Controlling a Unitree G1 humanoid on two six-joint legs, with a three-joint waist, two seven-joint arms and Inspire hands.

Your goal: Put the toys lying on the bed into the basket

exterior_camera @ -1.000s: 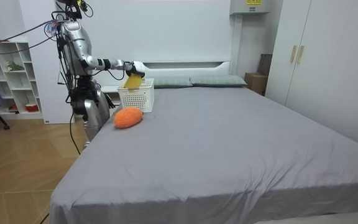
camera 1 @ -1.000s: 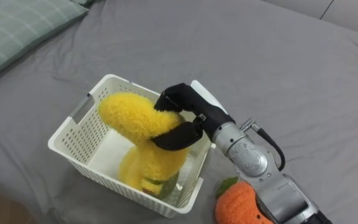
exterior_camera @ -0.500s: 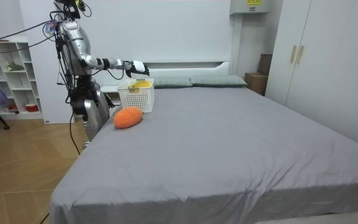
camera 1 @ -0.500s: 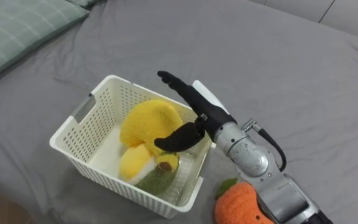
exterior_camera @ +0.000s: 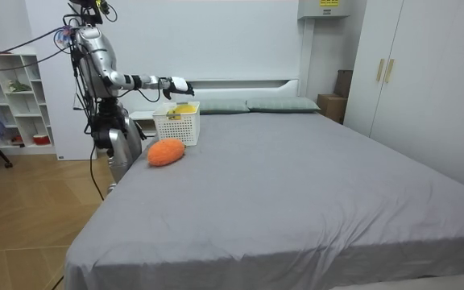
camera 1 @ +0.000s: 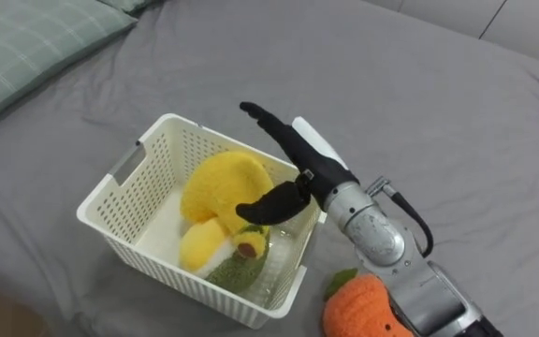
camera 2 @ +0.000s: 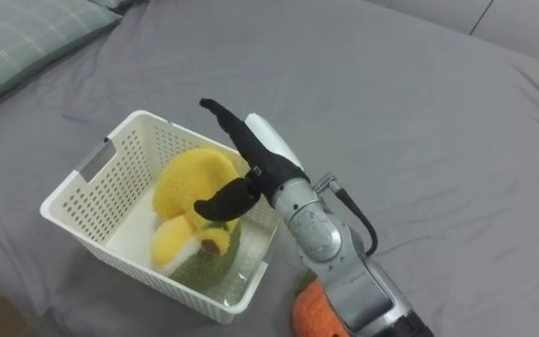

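Bedsheet point(camera 1: 438, 112) grey | basket point(camera 1: 124, 223) near pillow point(camera 1: 26, 42) | right hand point(camera 1: 312, 173) spread above basket

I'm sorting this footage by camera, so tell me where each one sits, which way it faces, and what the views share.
Left eye view: on the robot's head, looking down at the white basket on the bed; open right hand and forearm show.
Right eye view: beside it, same downward look, same hand.
Room view: across the room, facing the headboard; whole robot stands bedside.
All share basket, yellow toy, orange toy.
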